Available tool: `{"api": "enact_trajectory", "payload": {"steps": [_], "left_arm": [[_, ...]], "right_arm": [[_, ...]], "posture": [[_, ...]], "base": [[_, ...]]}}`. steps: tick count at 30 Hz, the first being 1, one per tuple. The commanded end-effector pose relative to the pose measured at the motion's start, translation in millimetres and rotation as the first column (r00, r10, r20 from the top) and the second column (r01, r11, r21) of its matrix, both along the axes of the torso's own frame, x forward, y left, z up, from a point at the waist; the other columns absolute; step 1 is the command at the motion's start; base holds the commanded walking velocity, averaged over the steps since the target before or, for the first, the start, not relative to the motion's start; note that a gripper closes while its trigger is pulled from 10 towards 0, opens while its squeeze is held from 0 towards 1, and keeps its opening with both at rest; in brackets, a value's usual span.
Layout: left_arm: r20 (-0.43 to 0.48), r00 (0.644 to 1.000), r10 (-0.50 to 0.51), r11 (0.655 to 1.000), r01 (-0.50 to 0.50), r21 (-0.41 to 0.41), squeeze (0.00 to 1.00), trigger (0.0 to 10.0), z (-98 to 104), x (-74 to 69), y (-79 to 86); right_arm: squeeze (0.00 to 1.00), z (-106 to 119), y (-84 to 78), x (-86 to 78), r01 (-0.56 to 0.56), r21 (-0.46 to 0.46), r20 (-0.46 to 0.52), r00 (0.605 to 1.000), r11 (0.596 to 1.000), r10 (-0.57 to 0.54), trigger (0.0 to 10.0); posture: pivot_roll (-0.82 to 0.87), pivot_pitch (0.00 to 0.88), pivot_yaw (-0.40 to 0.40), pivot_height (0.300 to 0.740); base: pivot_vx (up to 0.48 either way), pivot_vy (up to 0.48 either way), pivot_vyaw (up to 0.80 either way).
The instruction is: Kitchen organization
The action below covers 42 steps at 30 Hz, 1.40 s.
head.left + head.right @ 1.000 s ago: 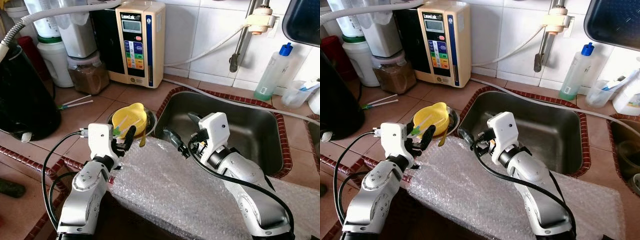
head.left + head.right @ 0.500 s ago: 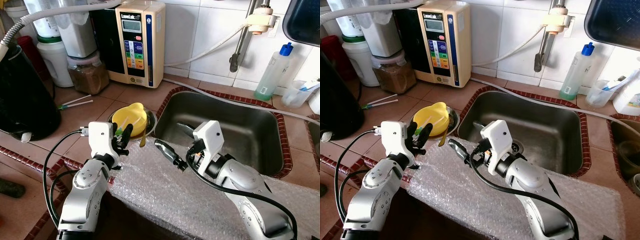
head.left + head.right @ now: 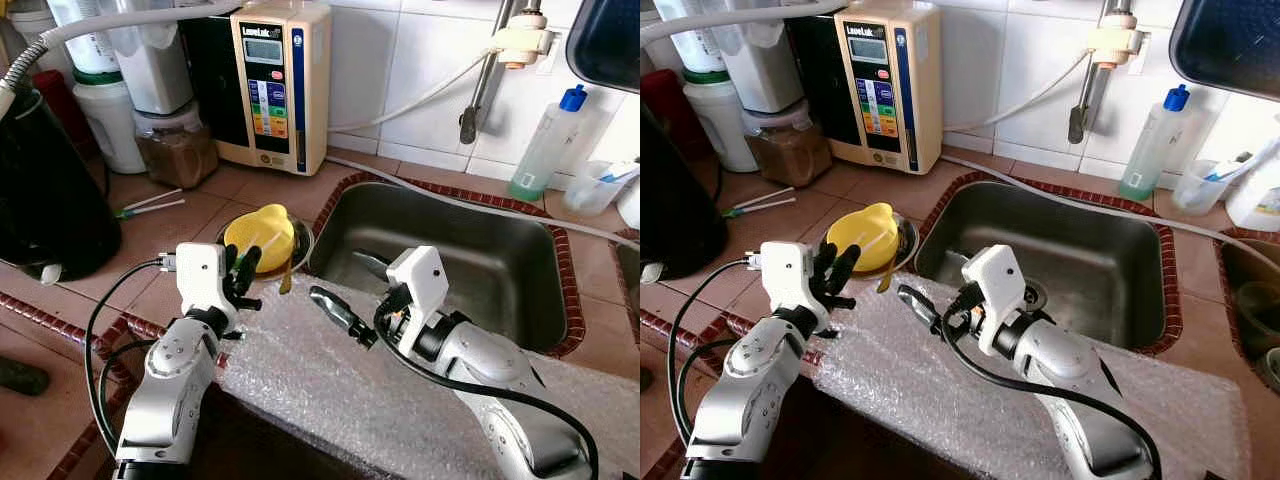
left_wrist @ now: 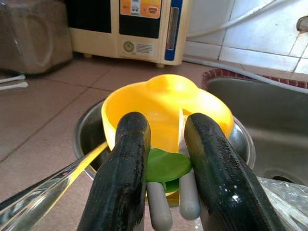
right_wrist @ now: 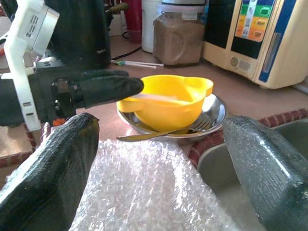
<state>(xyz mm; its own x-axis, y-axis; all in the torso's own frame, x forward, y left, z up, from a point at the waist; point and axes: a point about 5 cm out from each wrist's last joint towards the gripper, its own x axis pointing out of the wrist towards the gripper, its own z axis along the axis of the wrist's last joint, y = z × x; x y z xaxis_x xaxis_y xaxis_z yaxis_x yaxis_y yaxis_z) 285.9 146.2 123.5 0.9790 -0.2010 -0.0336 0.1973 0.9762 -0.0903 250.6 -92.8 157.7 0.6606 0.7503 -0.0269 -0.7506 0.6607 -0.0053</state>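
A yellow bowl (image 3: 262, 228) sits inside a steel bowl (image 3: 304, 243) on the tiled counter, left of the sink. My left gripper (image 3: 240, 263) is at the yellow bowl's near rim. In the left wrist view its fingers (image 4: 124, 163) press on a pair of white-and-green chopsticks (image 4: 166, 163) that leans out of the bowl. My right gripper (image 3: 350, 288) hangs open over the bubble wrap (image 3: 380, 390), pointing at the bowls, nothing between its fingers (image 5: 48, 178). A fork (image 5: 199, 126) lies in the steel bowl.
The steel sink (image 3: 480, 250) is to the right. A water ionizer (image 3: 270, 85), a brown jar (image 3: 178, 148) and a black kettle (image 3: 45, 190) stand behind and to the left. Two chopsticks (image 3: 150, 207) lie on the counter. A blue-capped bottle (image 3: 545, 145) stands at the back right.
My left gripper's fingers have drawn together on the white-and-green chopsticks at the bowl's rim. My right gripper has swung left from the sink's edge to above the bubble wrap, still open.
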Motion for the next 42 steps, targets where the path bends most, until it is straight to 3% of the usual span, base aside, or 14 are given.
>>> {"api": "enact_trajectory", "payload": {"steps": [1,6,8,13,19,27,33,35,39,42], "left_arm": [[0.028,1.0,0.008,1.0,-0.009,0.015,0.0,0.0,5.8,1.7,0.8],[0.09,0.996,0.013,0.999,-0.016,0.032,0.0,0.0,14.5,2.2,0.5],[0.187,0.982,0.026,0.996,-0.041,0.077,0.0,0.0,28.2,3.6,2.0],[0.273,0.962,0.015,0.994,-0.044,0.102,0.0,0.0,44.1,6.1,0.3],[0.331,0.94,-0.077,0.996,0.086,-0.013,0.0,0.0,61.1,10.1,-22.0],[0.4,0.897,-0.189,0.97,0.235,-0.068,0.0,0.0,76.5,12.1,-42.7],[0.403,0.851,-0.336,0.909,0.405,-0.097,0.0,0.0,75.6,7.1,-68.5],[0.4,0.848,-0.348,0.905,0.416,-0.095,0.0,0.0,74.7,6.6,-70.5],[0.394,0.826,-0.403,0.88,0.468,-0.081,0.0,0.0,68.6,2.9,-81.6],[0.393,0.815,-0.425,0.87,0.488,-0.073,0.0,0.0,67.2,2.4,-85.6]], "right_arm": [[0.0,1.5,0.2,-2.1,-0.021,-0.004,-0.001,1.0,1.0,0.021,10.0],[0.0,2.3,-1.4,-0.8,-0.011,-0.007,0.006,1.0,1.0,0.011,10.0],[0.0,5.0,-3.1,1.9,0.002,0.003,0.018,1.0,1.0,-0.002,10.0],[0.0,8.5,-5.8,5.1,0.018,0.011,0.034,0.999,1.0,-0.019,10.0],[0.0,20.0,-11.2,21.6,0.121,0.059,0.08,0.989,0.991,-0.126,10.0],[0.0,33.7,-25.6,43.7,0.25,0.174,0.057,0.963,0.953,-0.263,10.0],[0.0,43.8,-31.0,57.3,0.324,0.376,-0.071,0.944,0.868,-0.322,10.0],[0.0,44.7,-31.1,58.2,0.328,0.398,-0.089,0.943,0.856,-0.32,10.0],[0.0,47.4,-29.8,61.7,0.344,0.516,-0.195,0.939,0.784,-0.283,10.0],[0.0,48.9,-28.1,62.5,0.342,0.564,-0.233,0.939,0.751,-0.253,10.0]], "posture": [[0.01,0.0,0.015,0.74],[0.01,0.0,0.013,0.74],[0.01,0.0,0.011,0.74],[0.01,0.0,0.009,0.74],[0.01,0.0,0.004,0.74],[0.0,0.0,-0.001,0.74],[-0.01,0.0,-0.001,0.74],[-0.01,0.0,-0.001,0.74],[-0.01,0.0,-0.001,0.74],[-0.01,0.0,-0.003,0.74]], "base": [[0.0,0.0,0.0],[0.0,0.0,0.0],[0.0,0.0,0.0],[0.0,0.0,0.0],[0.0,0.0,0.0],[0.0,0.0,0.0],[0.0,0.0,0.0],[0.0,0.0,0.0],[0.0,0.0,0.0],[0.0,0.0,0.0]]}}
